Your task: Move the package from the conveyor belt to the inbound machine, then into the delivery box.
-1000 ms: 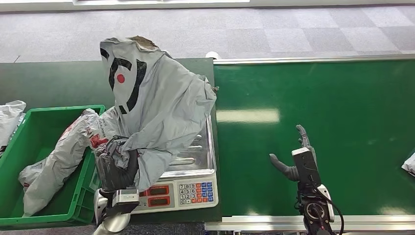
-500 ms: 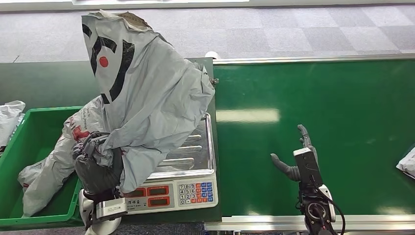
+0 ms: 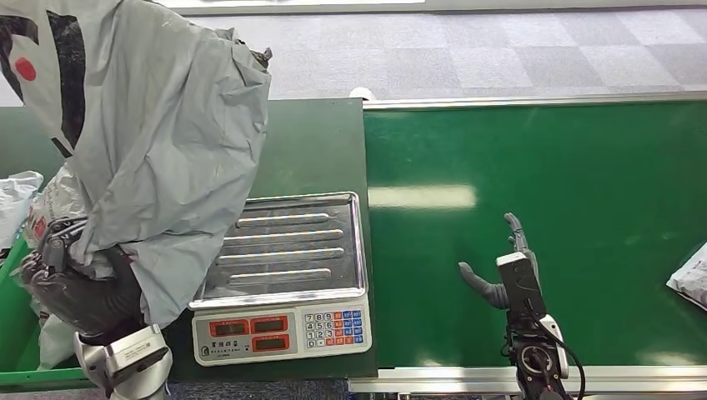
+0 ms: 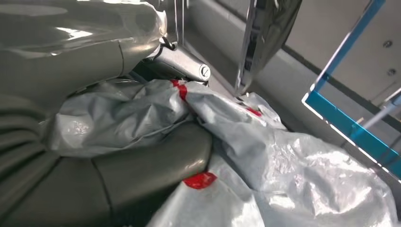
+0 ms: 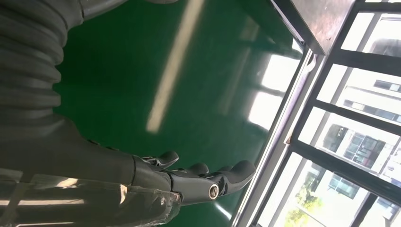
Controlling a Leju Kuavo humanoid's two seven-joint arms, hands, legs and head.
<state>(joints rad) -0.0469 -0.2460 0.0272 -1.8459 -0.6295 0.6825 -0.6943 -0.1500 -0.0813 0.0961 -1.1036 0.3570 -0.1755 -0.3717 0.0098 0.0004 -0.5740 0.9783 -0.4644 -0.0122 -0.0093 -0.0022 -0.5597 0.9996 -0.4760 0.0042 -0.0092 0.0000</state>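
Left hand (image 3: 71, 287) grips crumpled grey plastic mailer package (image 3: 158, 158) by lower edge, package raised at 10 o'clock, over green plastic delivery box (image 3: 17, 333), clear of silver ribbed-tray weighing scale (image 3: 288, 258). Hanging package hides most of box; other grey bags (image 3: 17, 200) beside it at 9 o'clock. Right hand (image 3: 504, 267) empty, fingers apart, above green conveyor belt (image 3: 534, 167) at 4 o'clock. Another white parcel (image 3: 688, 283) on belt at 3 o'clock edge.

Scale (image 3: 283, 275) sits between bin (image 3: 15, 333) on left and conveyor belt (image 3: 534, 233) on right; package (image 3: 158, 150) held above bin.
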